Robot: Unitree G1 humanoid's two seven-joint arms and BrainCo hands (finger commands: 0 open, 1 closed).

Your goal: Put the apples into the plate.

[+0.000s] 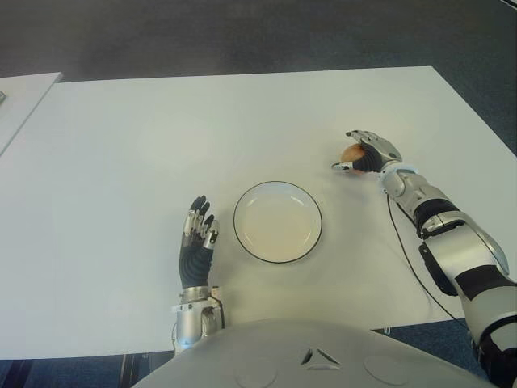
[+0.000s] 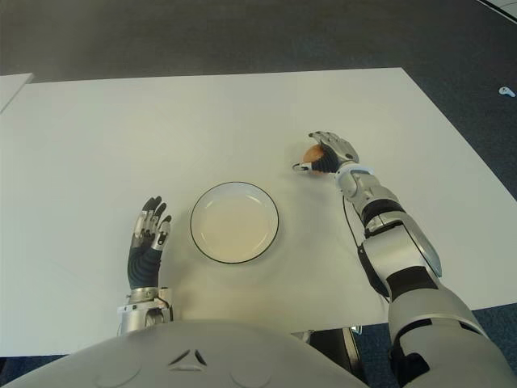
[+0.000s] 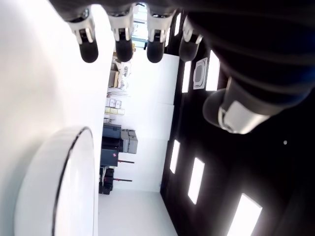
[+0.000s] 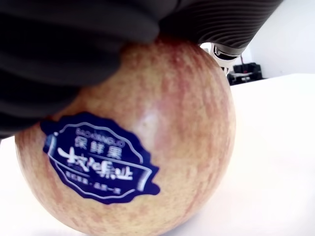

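One white table (image 1: 121, 162) carries every item. One white plate (image 1: 278, 221) with a dark rim sits upright near the table's near edge, centre, with nothing in it. One apple (image 4: 142, 142) is visible, right of and slightly farther than the plate, well apart from it; it is round, with no clear long axis, and its blue sticker faces the wrist camera. The right hand (image 1: 365, 152) has its fingers open around the apple, not yet gripping it. The left hand (image 1: 196, 239) shows just left of the plate, fingers extended, holding nothing.
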